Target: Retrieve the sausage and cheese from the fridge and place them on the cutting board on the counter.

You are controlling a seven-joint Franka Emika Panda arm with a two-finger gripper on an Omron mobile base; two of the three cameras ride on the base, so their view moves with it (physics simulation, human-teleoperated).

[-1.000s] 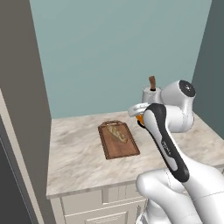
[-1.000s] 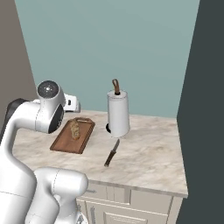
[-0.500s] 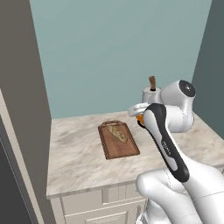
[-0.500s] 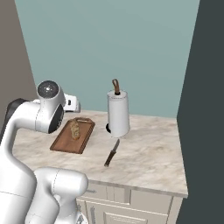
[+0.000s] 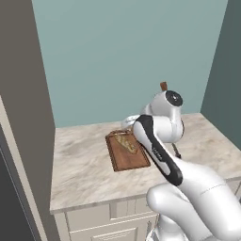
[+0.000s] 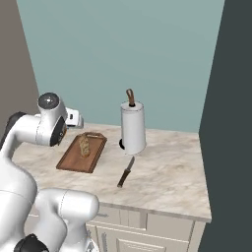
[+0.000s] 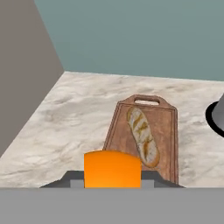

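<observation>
We see the counter (image 6: 167, 172), a pale marbled worktop over cream cabinet fronts, set in a niche with a teal back wall (image 5: 127, 56). A tall grey-brown panel (image 5: 28, 94) closes the niche on the left; a dark wall (image 6: 231, 98) closes it on the right.

The cutting board (image 5: 126, 155) lies flat on the left half of the worktop, its handle end toward the back wall. A pale speckled sausage (image 7: 142, 135) rests lengthwise on it, leaving bare wood on both sides and at the near end. In the left base view we find free worktop between the board and the left panel, and a strip between the board and the front edge.

A paper towel roll (image 6: 133, 127) stands upright on its holder near the back wall, right of the board. A knife (image 6: 126, 172) lies flat in front of it, its handle toward the front edge. The worktop right of the knife is open up to the dark wall.

In the hand view, the gripper (image 7: 112, 175) is closed on the cheese (image 7: 112, 168), an orange block held above the near end of the board.
</observation>
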